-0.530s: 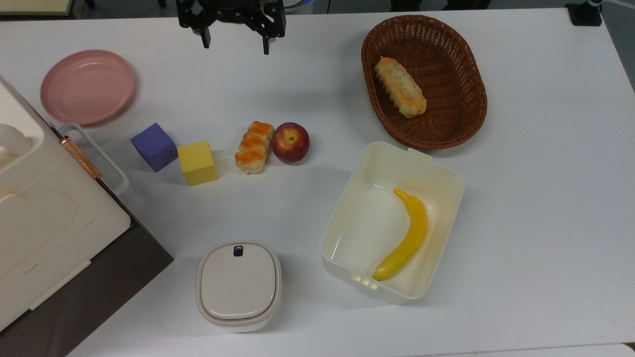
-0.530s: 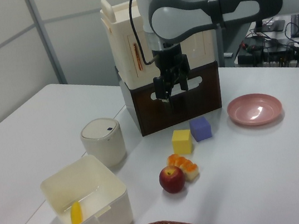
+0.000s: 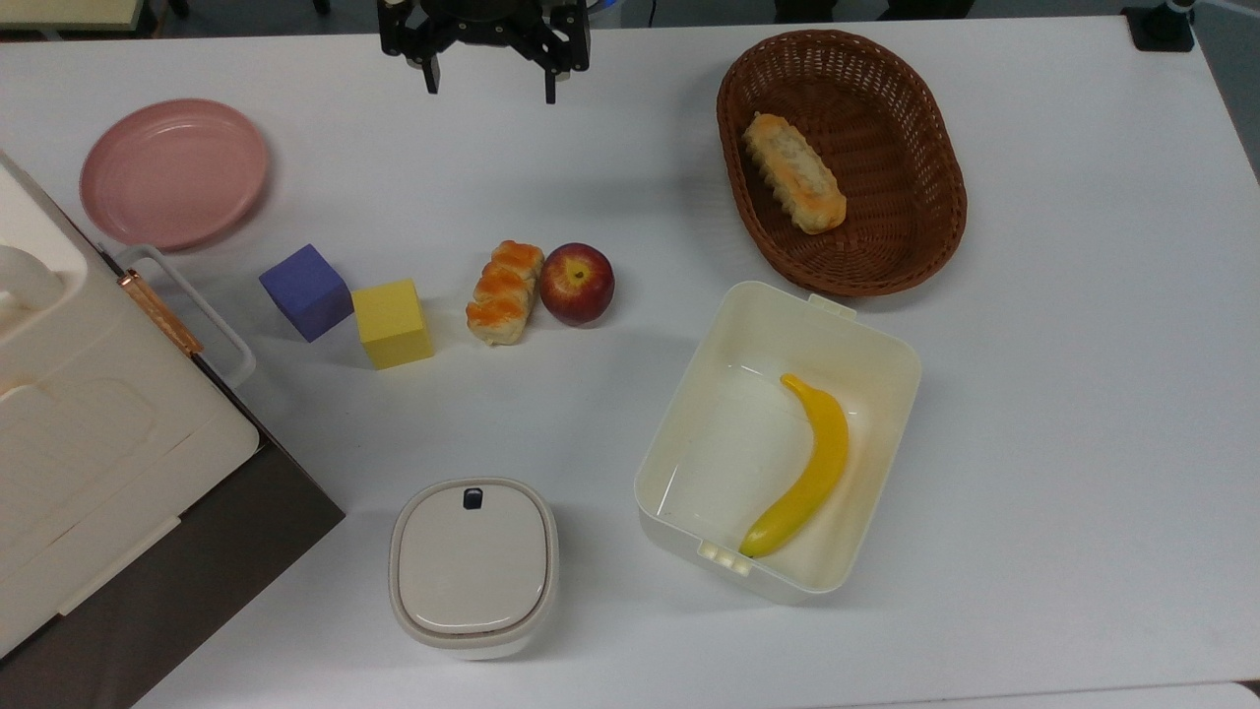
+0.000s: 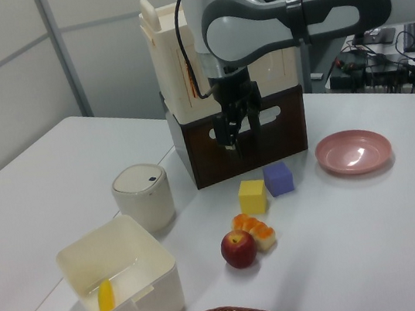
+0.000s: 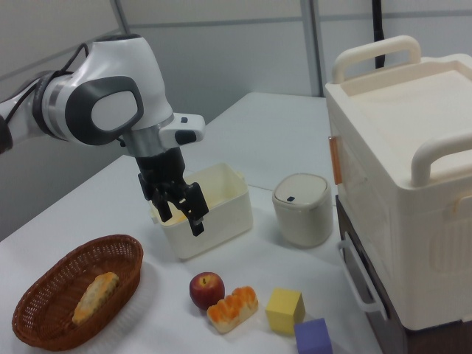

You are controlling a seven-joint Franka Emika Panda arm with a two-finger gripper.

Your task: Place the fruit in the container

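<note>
Hovering tool (image 3: 489,81), seemingly open, apple (image 3: 577,284) well below

Overhead plus two opposing side views

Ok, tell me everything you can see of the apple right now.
The apple is round and glossy, dark red with a yellowish patch around its stem dimple, which faces up. It sits upright on the white table, unheld. On the top view's left the glazed pastry lies right against it, seemingly touching. The cream tub stands apart toward the top view's lower right. The open pincer hangs well away.
</note>
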